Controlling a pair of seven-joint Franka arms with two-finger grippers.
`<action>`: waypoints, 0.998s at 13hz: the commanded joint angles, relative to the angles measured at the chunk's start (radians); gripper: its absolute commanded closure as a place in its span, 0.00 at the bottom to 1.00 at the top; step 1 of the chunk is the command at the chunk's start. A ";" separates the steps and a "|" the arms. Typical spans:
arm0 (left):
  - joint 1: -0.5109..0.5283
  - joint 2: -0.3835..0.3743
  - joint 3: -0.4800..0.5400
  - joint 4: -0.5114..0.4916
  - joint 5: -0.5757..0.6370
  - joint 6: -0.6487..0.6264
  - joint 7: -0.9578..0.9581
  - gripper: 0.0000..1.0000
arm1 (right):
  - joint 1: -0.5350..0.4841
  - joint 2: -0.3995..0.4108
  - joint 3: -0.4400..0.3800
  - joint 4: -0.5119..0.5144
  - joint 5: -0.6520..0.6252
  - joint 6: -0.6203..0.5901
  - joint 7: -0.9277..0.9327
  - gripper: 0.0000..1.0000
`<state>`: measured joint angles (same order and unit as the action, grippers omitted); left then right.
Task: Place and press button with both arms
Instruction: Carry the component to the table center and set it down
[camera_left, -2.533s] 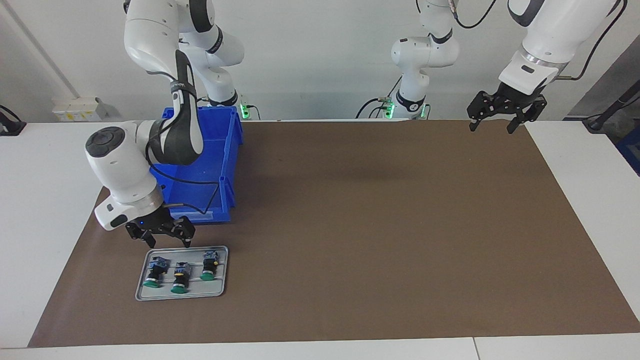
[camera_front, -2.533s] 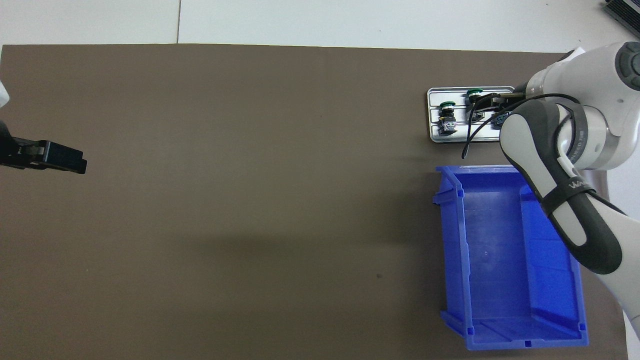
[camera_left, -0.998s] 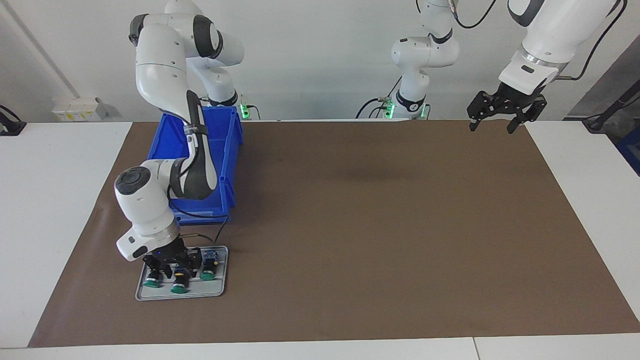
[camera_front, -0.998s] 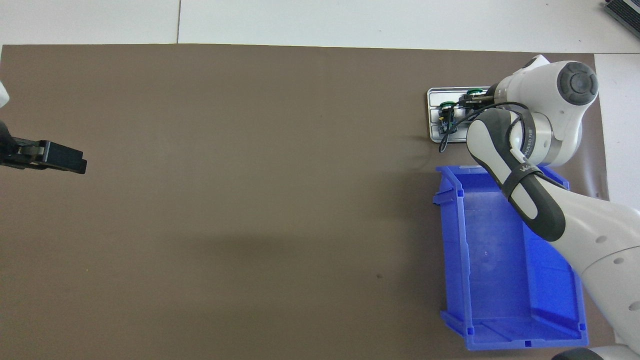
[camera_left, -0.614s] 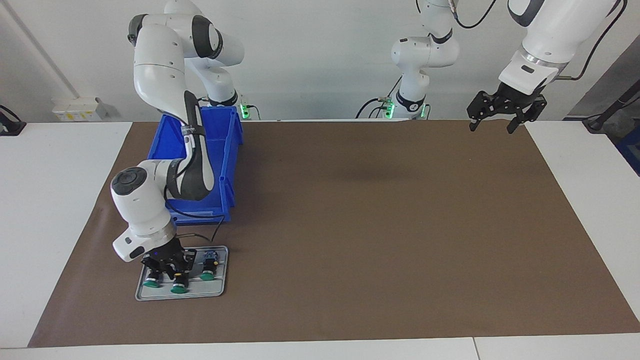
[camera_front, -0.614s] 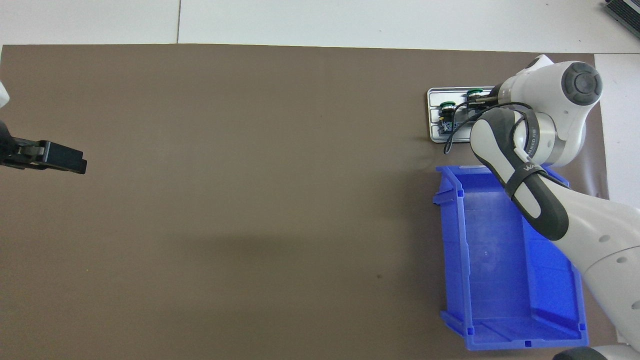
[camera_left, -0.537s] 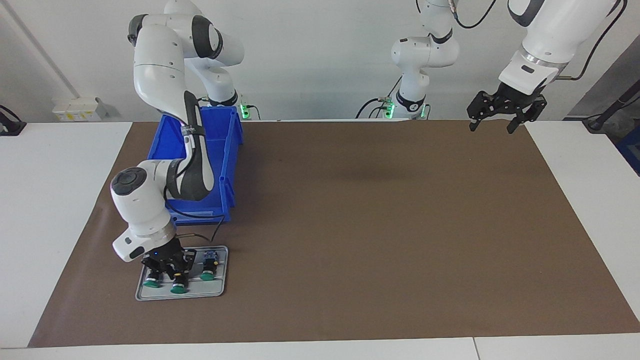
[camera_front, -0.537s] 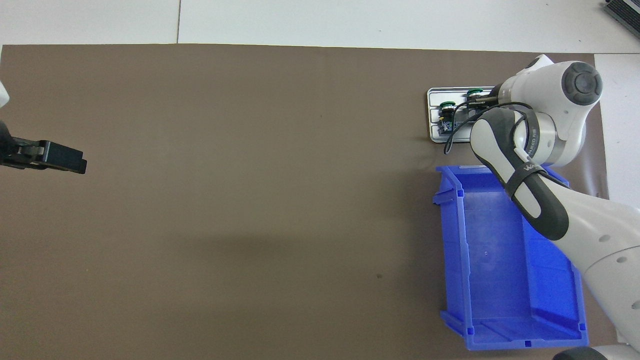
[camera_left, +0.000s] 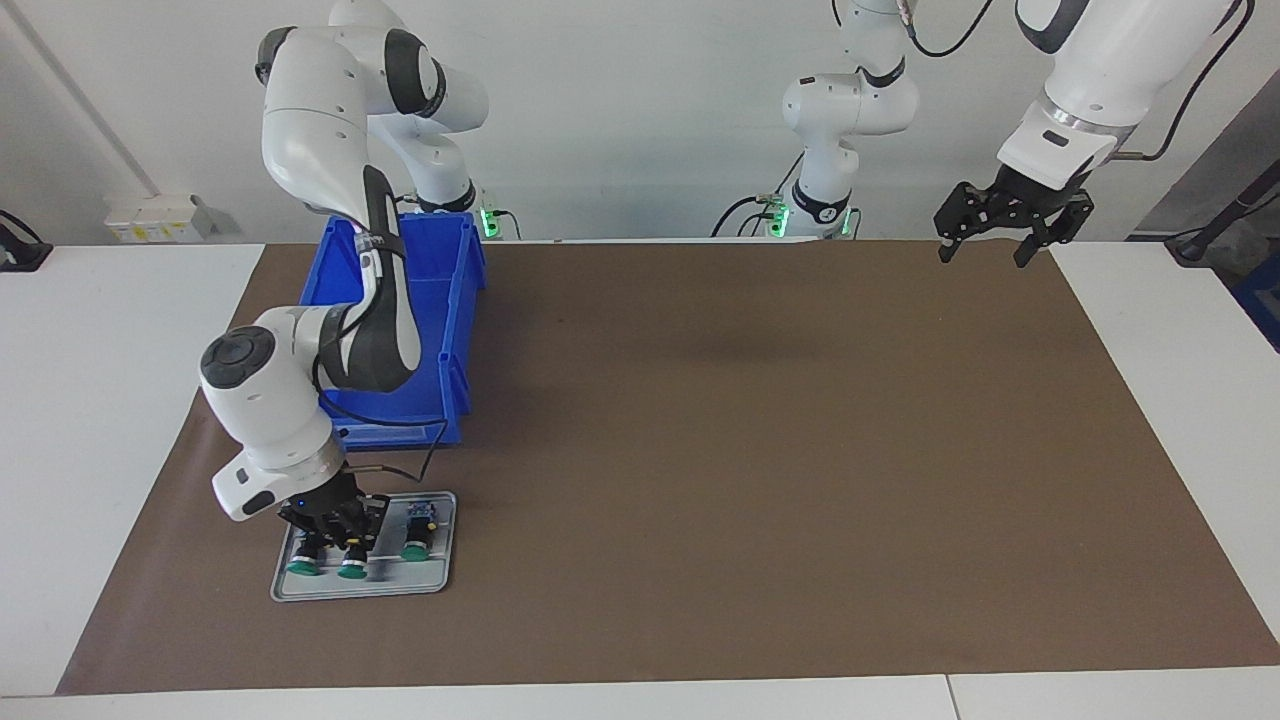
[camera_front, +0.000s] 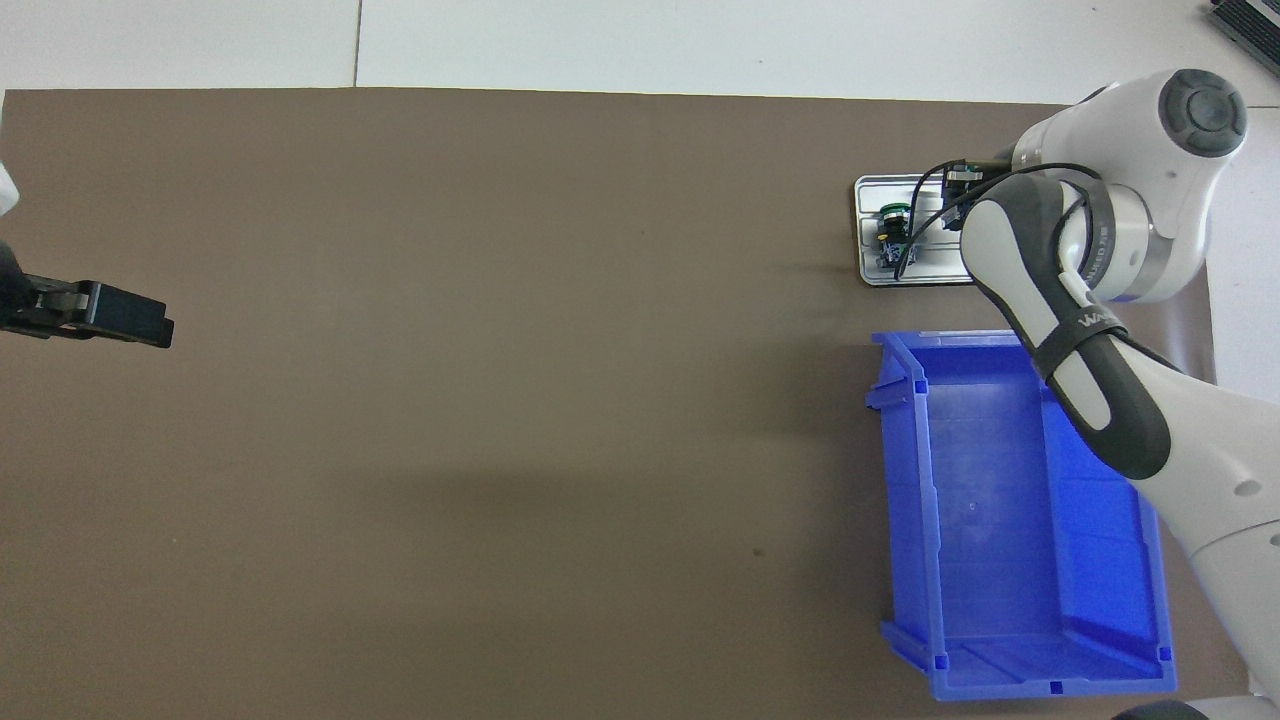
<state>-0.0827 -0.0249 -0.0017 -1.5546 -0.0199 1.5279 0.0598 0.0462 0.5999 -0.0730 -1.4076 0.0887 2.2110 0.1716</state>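
A grey tray (camera_left: 440, 582) lies on the brown mat toward the right arm's end of the table and holds two of the three green-capped buttons. My right gripper (camera_left: 345, 543) is just above the tray, shut on the middle button (camera_left: 351, 566) and lifting it. One neighbour button (camera_left: 299, 561) lies on the tray beside it, and the other button (camera_left: 416, 541) lies apart on the tray. In the overhead view the right arm covers most of the tray (camera_front: 861, 245), and only one button (camera_front: 890, 225) shows. My left gripper (camera_left: 985, 250) hangs open over the mat's corner near its own base.
A blue bin (camera_left: 452, 330) stands open on the mat, nearer to the robots than the tray, and the right arm reaches over it. In the overhead view the bin (camera_front: 1000, 520) looks empty. The brown mat (camera_left: 760, 450) covers the table's middle.
The right gripper came down onto the tray and shut on the middle button. That button has since risen slightly, baring the slot beside it. The left arm has not moved.
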 joint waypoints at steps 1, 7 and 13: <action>0.012 -0.024 -0.003 -0.027 -0.012 -0.005 0.012 0.00 | 0.007 -0.061 0.002 0.036 0.017 -0.069 0.310 1.00; 0.012 -0.024 -0.003 -0.027 -0.012 -0.005 0.012 0.00 | 0.213 -0.150 -0.002 0.007 -0.036 -0.162 1.060 1.00; 0.012 -0.024 -0.003 -0.027 -0.012 -0.005 0.012 0.00 | 0.509 -0.189 0.002 -0.126 -0.199 -0.122 1.783 1.00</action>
<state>-0.0827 -0.0249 -0.0017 -1.5546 -0.0199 1.5278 0.0598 0.4920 0.4514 -0.0669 -1.4459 -0.0646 2.0513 1.7673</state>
